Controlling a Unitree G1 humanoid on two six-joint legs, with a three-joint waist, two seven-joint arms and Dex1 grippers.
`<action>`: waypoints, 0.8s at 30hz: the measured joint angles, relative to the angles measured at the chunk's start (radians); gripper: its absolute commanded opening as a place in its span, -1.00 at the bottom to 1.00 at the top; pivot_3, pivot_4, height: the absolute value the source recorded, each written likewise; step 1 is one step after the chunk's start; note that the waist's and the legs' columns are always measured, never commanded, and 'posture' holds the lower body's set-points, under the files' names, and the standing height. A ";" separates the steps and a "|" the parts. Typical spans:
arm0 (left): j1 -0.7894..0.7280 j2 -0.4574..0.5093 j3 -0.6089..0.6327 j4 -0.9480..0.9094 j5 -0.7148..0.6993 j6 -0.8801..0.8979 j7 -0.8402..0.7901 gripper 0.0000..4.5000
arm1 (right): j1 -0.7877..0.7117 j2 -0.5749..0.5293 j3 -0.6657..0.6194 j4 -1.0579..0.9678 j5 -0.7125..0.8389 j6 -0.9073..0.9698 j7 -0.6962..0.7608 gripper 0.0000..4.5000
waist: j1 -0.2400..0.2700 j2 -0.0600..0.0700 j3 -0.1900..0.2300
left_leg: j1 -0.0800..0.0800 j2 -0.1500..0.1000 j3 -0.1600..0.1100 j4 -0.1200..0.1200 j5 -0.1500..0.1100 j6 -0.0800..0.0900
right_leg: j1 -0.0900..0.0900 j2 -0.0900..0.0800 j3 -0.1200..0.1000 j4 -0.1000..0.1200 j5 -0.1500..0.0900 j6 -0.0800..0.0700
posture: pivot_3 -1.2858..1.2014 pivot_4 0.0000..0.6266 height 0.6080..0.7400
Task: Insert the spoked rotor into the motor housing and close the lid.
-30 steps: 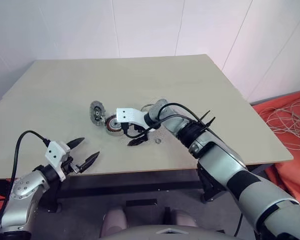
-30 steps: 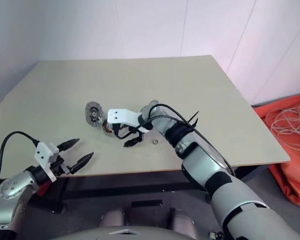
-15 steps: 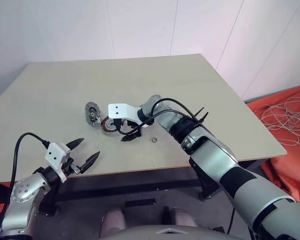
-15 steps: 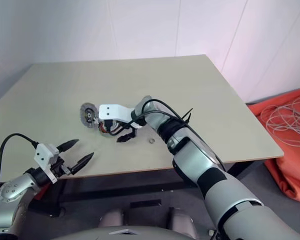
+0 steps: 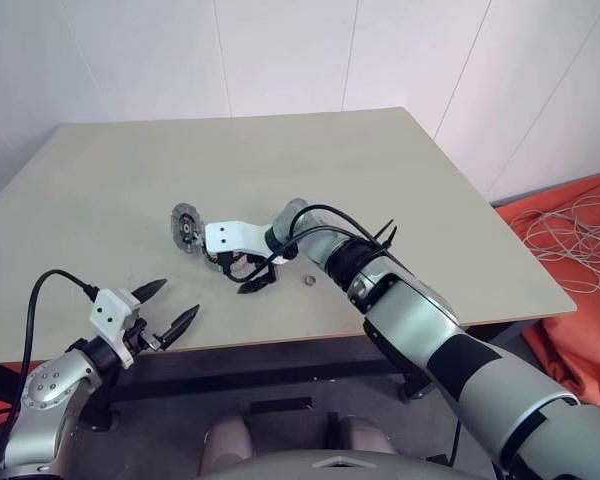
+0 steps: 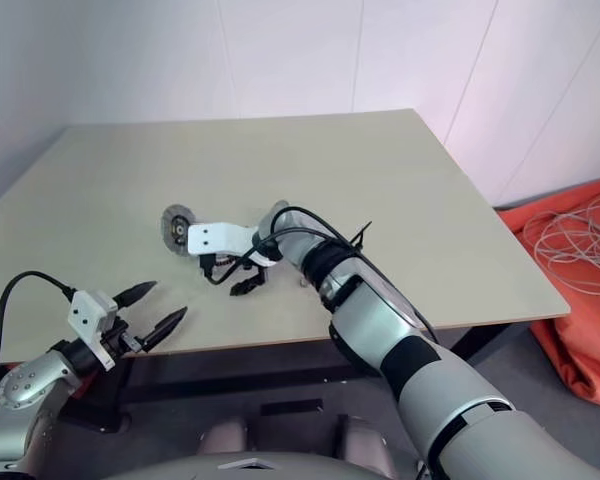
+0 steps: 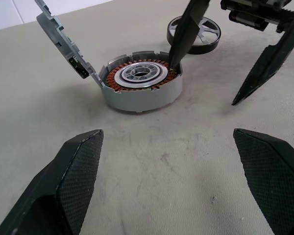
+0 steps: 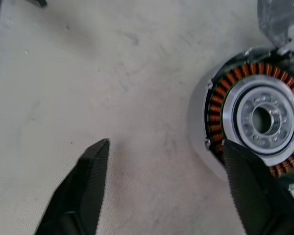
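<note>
the motor housing sits on the counter with its copper windings showing and nothing seated in it. the lid stands tilted up at its edge, seemingly hinged there. the spoked rotor lies flat on the counter to the right of the housing and a little behind it, apart from it and not held. a tiny loose ring lies on the counter near the right arm.

the right gripper hangs over the housing with its jaws apart and empty; one fingertip rests at the housing's rim, by the windings, the other stands off over bare counter. the left gripper hovers at the near edge of the counter, jaws wide and empty.

as i judge it, the insert step is not yet begun: the rotor is unpicked. the next move calls for the right gripper to close on the housing's wall; the rotor has still to be lowered level onto the housing's centre before the lid is swung down.
</note>
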 measured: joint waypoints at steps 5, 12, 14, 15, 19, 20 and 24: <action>0.002 -0.002 0.000 -0.017 0.000 0.000 0.013 1.00 | -0.026 0.021 -0.015 0.035 -0.015 0.000 -0.032 -0.38 | 0.000 0.001 0.001 | 0.000 0.000 0.000 0.000 0.000 0.000 | 0.000 0.000 0.000 0.000 0.000 -0.001 | 0.03 -1.00 1.00; -0.017 -0.001 0.000 -0.018 0.000 0.000 0.015 1.00 | -0.030 0.031 -0.042 0.036 -0.016 0.009 -0.043 -0.99 | 0.001 0.001 0.001 | 0.000 0.000 0.000 0.000 0.000 0.000 | 0.000 0.000 0.000 0.000 0.000 -0.001 | 0.03 -1.00 1.00; -0.024 0.000 0.000 -0.014 0.001 0.000 0.014 1.00 | -0.033 0.029 -0.050 0.029 -0.016 0.019 -0.036 -0.99 | 0.001 0.001 0.001 | 0.000 0.000 0.000 0.000 0.000 0.000 | 0.000 0.000 0.000 0.000 0.000 -0.001 | 0.03 -1.00 1.00; -0.028 0.000 0.000 -0.012 0.001 0.000 0.014 1.00 | -0.035 0.028 -0.052 0.025 -0.016 0.026 -0.031 -0.99 | 0.001 0.001 0.001 | 0.000 0.000 0.000 0.000 0.000 0.000 | 0.000 0.000 0.000 0.000 0.000 -0.001 | 0.03 -1.00 1.00; -0.046 -0.001 0.000 0.005 0.003 -0.001 0.013 1.00 | -0.037 0.013 -0.057 -0.026 -0.015 0.068 0.002 -0.99 | 0.001 0.001 0.001 | 0.000 0.000 0.000 0.000 0.000 0.000 | 0.000 0.000 0.000 0.001 0.000 -0.001 | 0.03 -1.00 1.00; -0.050 -0.001 -0.001 0.009 0.004 -0.001 0.012 1.00 | -0.037 0.005 -0.057 -0.047 -0.014 0.080 0.015 -0.99 | 0.001 0.000 0.001 | 0.000 0.000 0.000 0.000 0.000 0.000 | 0.000 0.000 0.000 0.001 0.000 -0.001 | 0.03 -1.00 1.00; -0.067 -0.001 -0.004 0.019 0.006 -0.001 0.007 1.00 | -0.019 -0.038 -0.056 -0.181 -0.010 0.137 0.072 -0.99 | 0.003 -0.001 0.001 | 0.000 0.000 0.000 0.000 0.000 0.000 | 0.000 0.000 0.000 0.001 -0.001 -0.001 | 0.03 -1.00 1.00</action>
